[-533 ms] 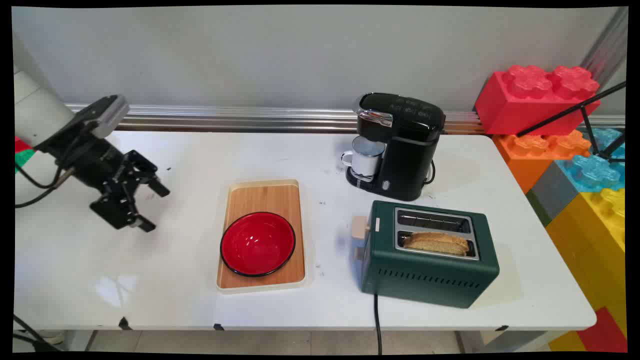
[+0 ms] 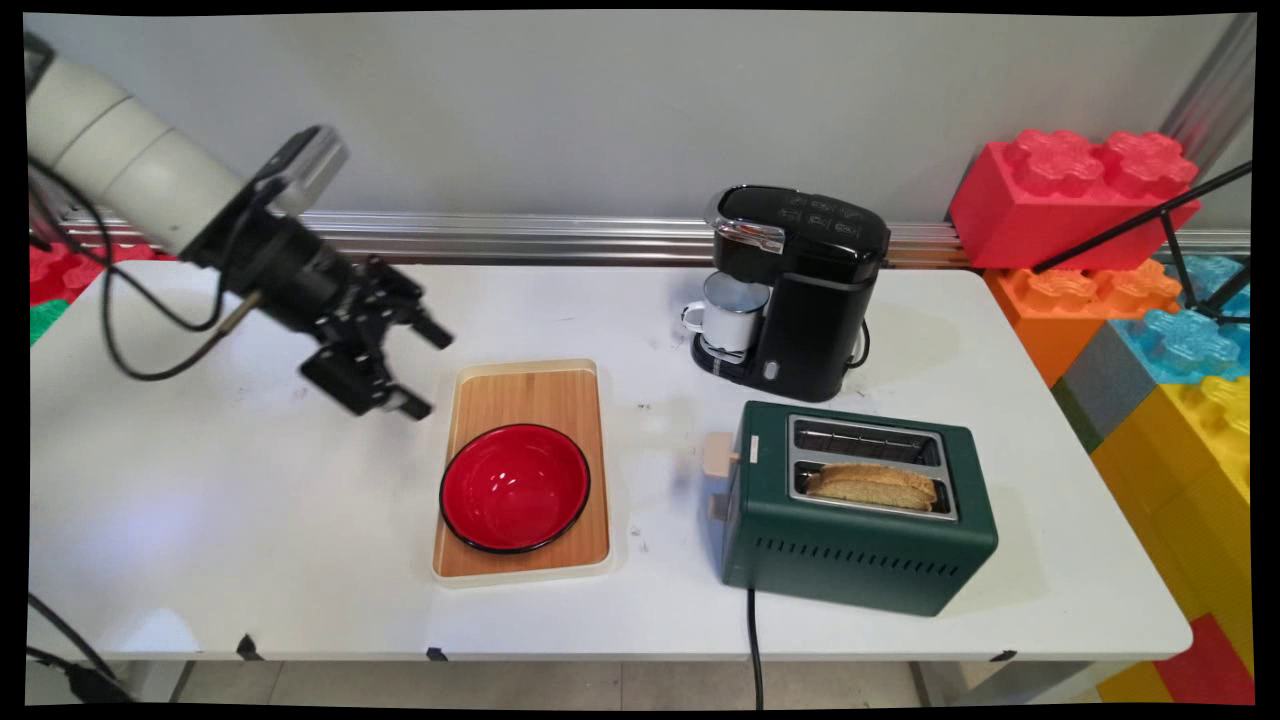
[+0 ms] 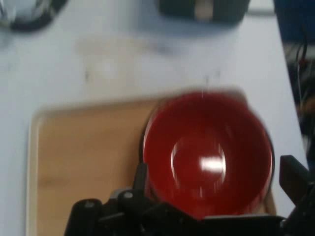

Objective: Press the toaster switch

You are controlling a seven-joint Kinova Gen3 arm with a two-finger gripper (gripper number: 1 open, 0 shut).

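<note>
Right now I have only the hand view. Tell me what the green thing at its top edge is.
Observer: A green toaster; one slice of toast stands in its near slot.
Operator: Place the gripper for me.
Observer: The gripper, open, hangs left of the tray at its far end, short of the red bowl.
Operator: Name the dark shape top left.
Observer: A black coffee maker with a white mug under its spout.
</note>
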